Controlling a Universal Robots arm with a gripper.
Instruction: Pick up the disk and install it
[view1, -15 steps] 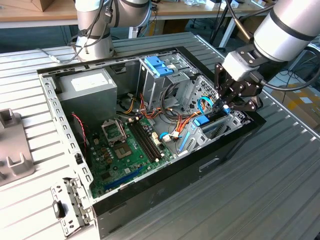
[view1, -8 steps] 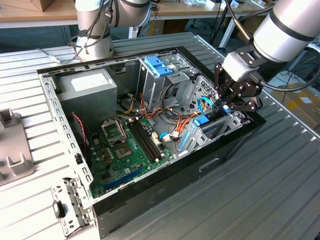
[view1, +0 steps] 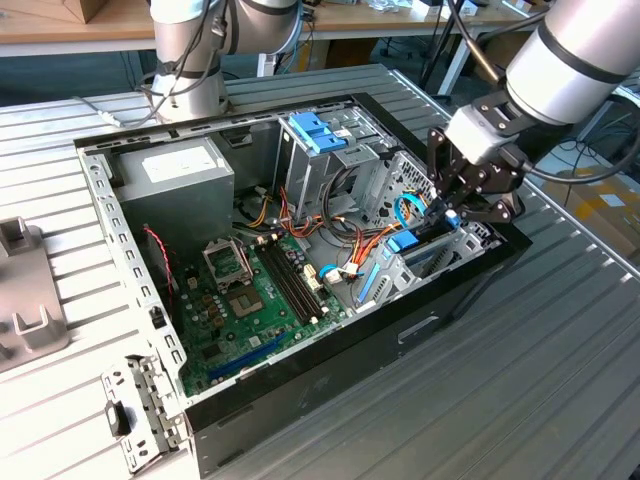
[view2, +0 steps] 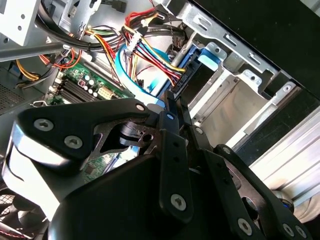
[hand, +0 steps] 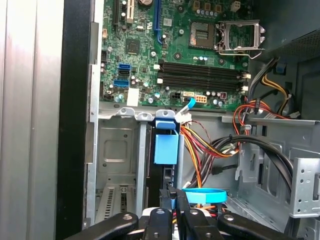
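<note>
One gripper (view1: 452, 205) clenched, fingers together, above one disk (hand: 165, 147) in bay.

Disk (hand: 165, 147) in case (view1: 330, 360) bay

Cable bundle (hand: 220, 145) beside the drive bay (hand: 117, 165).

The disk (hand: 165, 148) stands edge-on in its bay, its lower part hidden.
</note>
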